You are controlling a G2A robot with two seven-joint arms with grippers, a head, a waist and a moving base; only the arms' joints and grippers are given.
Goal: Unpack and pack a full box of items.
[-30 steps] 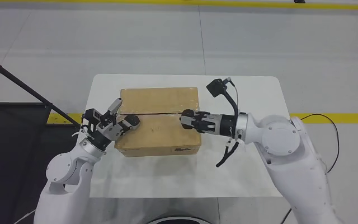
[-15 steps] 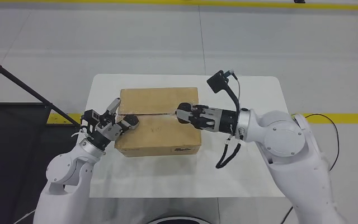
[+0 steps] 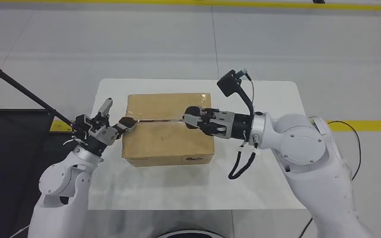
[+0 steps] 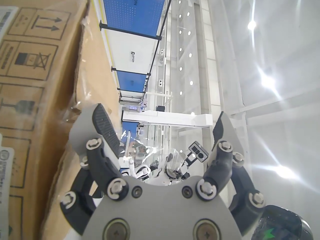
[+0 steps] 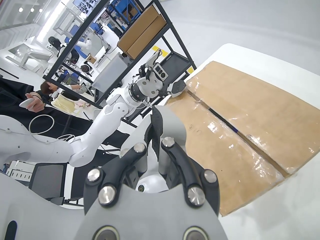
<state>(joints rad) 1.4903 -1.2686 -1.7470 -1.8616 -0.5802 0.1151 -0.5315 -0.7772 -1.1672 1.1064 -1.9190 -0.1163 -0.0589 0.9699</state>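
Note:
A closed cardboard box [image 3: 166, 140] with a taped centre seam lies in the middle of the white table [image 3: 262, 178]. My left gripper [image 3: 122, 124] stands open at the box's left end, level with the seam, one fingertip [image 5: 178, 87] touching the top edge. In the left wrist view the box's side [image 4: 30, 76] runs beside my open left gripper [image 4: 160, 118]. My right gripper [image 3: 189, 116] hovers shut over the seam, right of the box's middle. The right wrist view has my right gripper [image 5: 160, 118] above the taped top [image 5: 250, 116]. Whether it pinches any tape I cannot tell.
Bare table surface lies in front of the box and to its right. A thin black pole [image 3: 24, 89] slants over the floor left of the table, with a dark mat [image 3: 24, 154] below it. A metal rack [image 5: 150, 26] stands beyond the table's left side.
My left gripper has drawn back leftward from the box's left end. My right gripper has risen and moved slightly left over the box's top.

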